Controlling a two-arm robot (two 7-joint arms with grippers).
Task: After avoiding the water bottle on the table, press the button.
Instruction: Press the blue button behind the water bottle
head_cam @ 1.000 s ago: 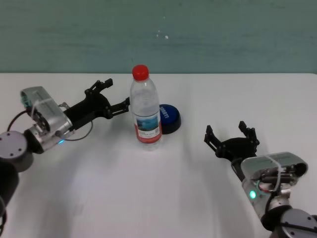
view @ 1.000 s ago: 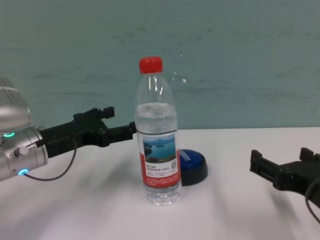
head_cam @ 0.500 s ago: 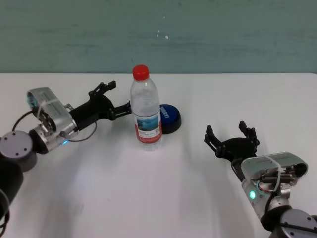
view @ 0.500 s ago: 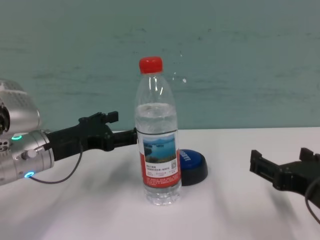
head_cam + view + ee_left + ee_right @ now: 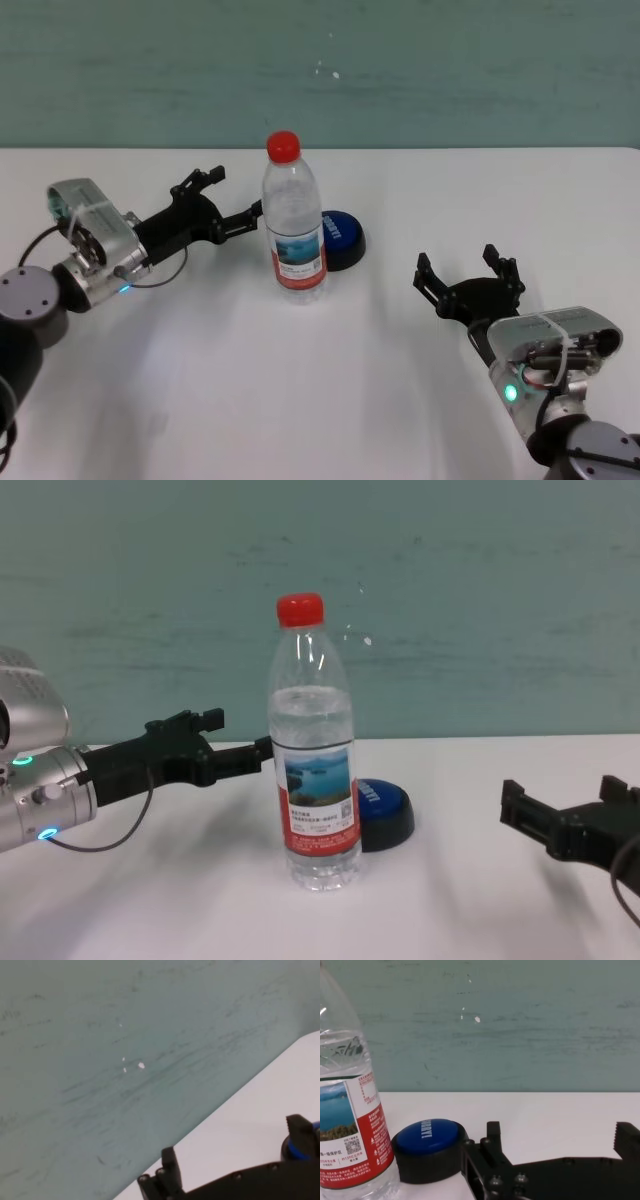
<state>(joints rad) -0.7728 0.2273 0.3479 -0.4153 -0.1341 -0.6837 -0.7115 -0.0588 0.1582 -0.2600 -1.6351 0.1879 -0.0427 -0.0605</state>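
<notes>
The water bottle (image 5: 293,225) stands upright mid-table, with a red cap and a lake label; it also shows in the chest view (image 5: 313,780) and the right wrist view (image 5: 347,1125). The blue button (image 5: 341,238) sits just behind it to its right and shows in the chest view (image 5: 386,810) and the right wrist view (image 5: 427,1137). My left gripper (image 5: 236,194) is open and empty, just left of the bottle at label height, one fingertip very near its side. In the left wrist view, this gripper (image 5: 235,1150) shows open. My right gripper (image 5: 460,266) is open and empty, low at the front right.
The white table (image 5: 330,380) spreads wide around the bottle. A teal wall (image 5: 400,70) closes off the back. Bare tabletop lies between the button and my right gripper (image 5: 565,802).
My left gripper first edged toward the bottle, then drew back slightly to the left and a little lower. The bottle, the button and the right arm have stayed put.
</notes>
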